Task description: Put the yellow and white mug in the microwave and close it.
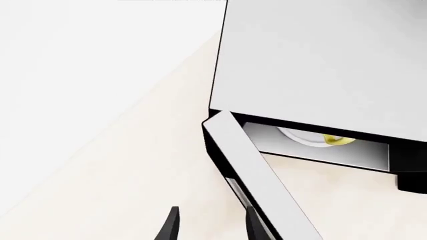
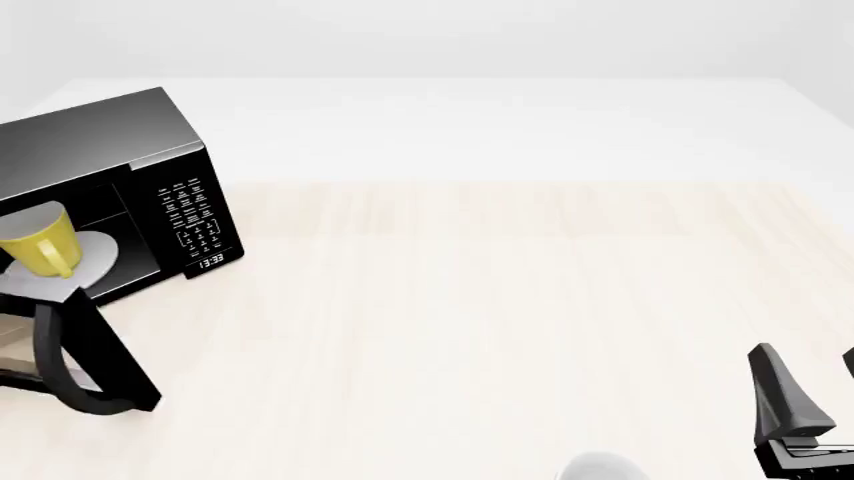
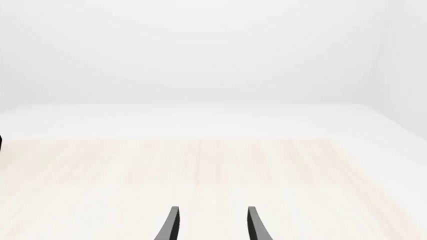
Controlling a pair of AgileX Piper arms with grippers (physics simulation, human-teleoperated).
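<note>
We see the microwave (image 2: 127,190) at the far left of the table (image 2: 507,300) in the front view, turned at an angle so its keypad (image 2: 190,215) and lit clock face toward the table's middle and near side; its long axis runs from the keypad end toward the near left

Door (image 2: 80,350) swung open, hanging out in front toward the near left edge, partly cut off by the frame

Yellow and white mug (image 2: 38,240) sits upright inside the cavity on the round white turntable plate (image 2: 94,255), opening up, loop handle pointing toward the open front; in the left wrist view only a sliver of the mug (image 1: 339,140) shows through the gap between door (image 1: 260,180) and microwave body (image 1: 320,65)

Left gripper (image 1: 210,225): fingertips spread with a gap, nothing between them, one tip just beside the door's edge – we can't tell if it touches

A plain white rounded object (image 2: 603,468) is at the near edge, mostly cropped

Right gripper (image 3: 212,225) low at the near right, well apart from the microwave, fingers parted over bare table, empty
</note>
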